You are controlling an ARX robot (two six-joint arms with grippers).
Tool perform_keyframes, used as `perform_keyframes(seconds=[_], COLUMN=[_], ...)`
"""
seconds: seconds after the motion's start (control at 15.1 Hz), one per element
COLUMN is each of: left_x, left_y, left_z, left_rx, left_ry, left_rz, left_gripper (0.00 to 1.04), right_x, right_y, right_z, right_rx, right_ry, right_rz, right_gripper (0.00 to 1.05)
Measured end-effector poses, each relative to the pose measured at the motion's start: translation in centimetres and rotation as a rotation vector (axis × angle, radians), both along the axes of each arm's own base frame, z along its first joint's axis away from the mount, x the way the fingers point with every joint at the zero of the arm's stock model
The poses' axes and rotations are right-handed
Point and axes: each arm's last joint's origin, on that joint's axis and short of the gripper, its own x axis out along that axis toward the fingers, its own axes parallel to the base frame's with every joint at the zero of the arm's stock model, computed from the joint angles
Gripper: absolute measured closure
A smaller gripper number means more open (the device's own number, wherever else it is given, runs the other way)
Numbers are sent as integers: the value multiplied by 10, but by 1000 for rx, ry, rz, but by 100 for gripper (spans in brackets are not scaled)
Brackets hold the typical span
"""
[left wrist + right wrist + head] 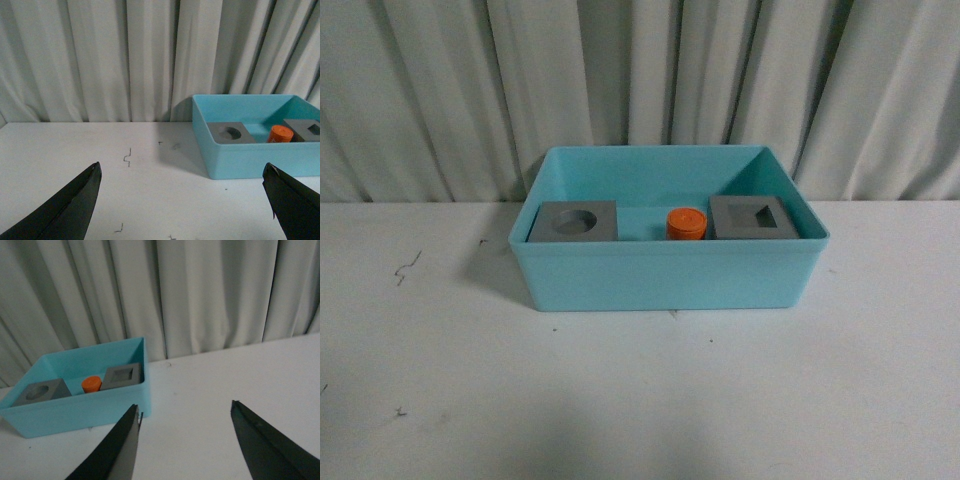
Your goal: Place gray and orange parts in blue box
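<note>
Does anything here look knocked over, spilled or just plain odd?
Nothing stands out. Both gray cubes, one with a round hole and one with a square hole, sit level inside the blue box, with the orange cylinder upright between them. The table only shows a few small dark scuffs.

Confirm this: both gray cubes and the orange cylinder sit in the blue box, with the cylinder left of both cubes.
Not quite. All three are in the blue box, but the front view shows the orange cylinder between the round-recess cube and the square-recess cube, not left of both.
</note>
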Motion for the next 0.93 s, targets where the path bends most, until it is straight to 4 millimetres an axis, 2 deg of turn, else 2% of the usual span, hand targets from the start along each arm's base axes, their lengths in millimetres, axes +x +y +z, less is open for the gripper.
perform_keyframes(seconds=[0.33, 0.53, 0.6, 0.93], left_x=[0, 0, 0, 0], left_y=[0, 0, 0, 0], left_z=[0, 0, 0, 0], left_rx=[0, 0, 0, 0], left_ry=[0, 1, 0, 0], left_rz=[1, 1, 1, 1], left_gripper=[7, 7, 7, 7], right_x=[-1, -1, -1, -1], right_y=[-17, -26, -33, -32], right_z=[-9, -10, -10, -10], right_rx=[-105, -113, -112, -112], right_ry=[-13, -8, -8, -9], right_rz=[10, 35, -11, 15], right_gripper=[103, 103, 103, 103])
